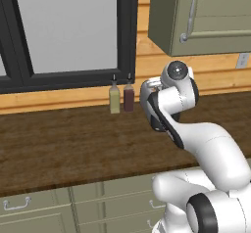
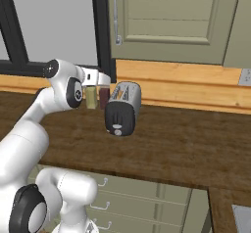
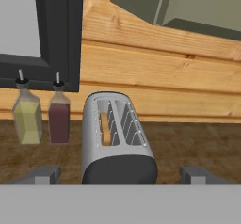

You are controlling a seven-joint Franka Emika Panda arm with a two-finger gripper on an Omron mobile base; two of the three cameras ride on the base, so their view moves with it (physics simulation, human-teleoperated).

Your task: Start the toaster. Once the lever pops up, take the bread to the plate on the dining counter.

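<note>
In the hand view, going from the left edge, a yellow-green bottle [image 3: 27, 117] and a dark red bottle [image 3: 59, 116] stand side by side on the wooden table [image 3: 197, 145] at mid-left, below the dark window frame [image 3: 59, 35]. Just right of them, at lower centre, sits the toaster [image 3: 116, 140], its dark end face nearest the camera and its two slots running away toward the plank wall. The bread [image 3: 105, 130] shows as a tan slice sunk in the left slot.

The end effector [image 3: 120, 175] is open, its two grey tips wide apart at the bottom corners, with the toaster lying straight ahead between them and apart from both. The toaster's long axis runs roughly along the hand's line of sight, leaning a little to the upper left.

In the right base view the end effector [image 2: 100, 79] hangs in the upper left, just beside and slightly above the toaster [image 2: 123, 108] at centre. I judge the lever to be on the dark near end, so the coming move is a short advance forward and down.
</note>
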